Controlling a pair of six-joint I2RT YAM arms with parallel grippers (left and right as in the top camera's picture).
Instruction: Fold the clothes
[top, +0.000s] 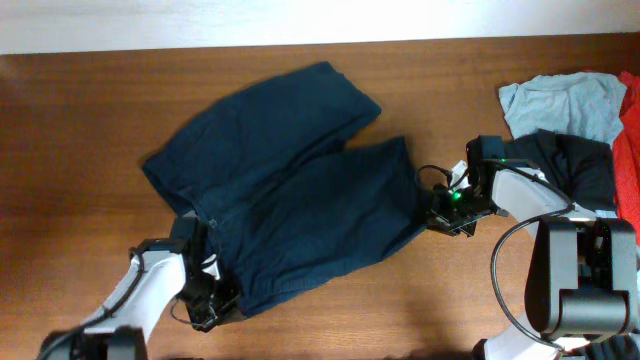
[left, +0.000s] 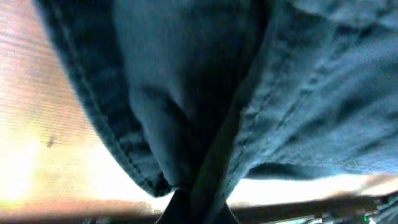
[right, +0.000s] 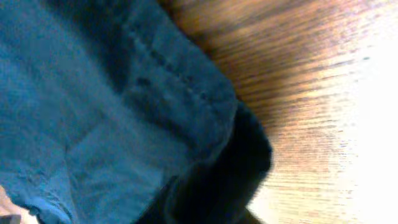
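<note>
The clothes, a pair of dark navy shorts (top: 285, 190), lie spread on the wooden table (top: 80, 130), their legs pointing to the upper right. My left gripper (top: 207, 300) is at their lower-left corner. In the left wrist view it (left: 198, 202) is shut, pinching a fold of the shorts (left: 261, 93) beside the stitched hem. My right gripper (top: 433, 212) is at the right edge of the nearer leg. In the right wrist view a dark fold of the shorts' hem (right: 186, 106) runs down into its jaws (right: 208, 205), which are closing on the cloth.
A pale light-blue shirt (top: 560, 100) and a black garment (top: 575, 165) lie piled at the right, behind the right arm. A red cloth (top: 630, 150) shows at the right edge. The table's far edge runs along the top.
</note>
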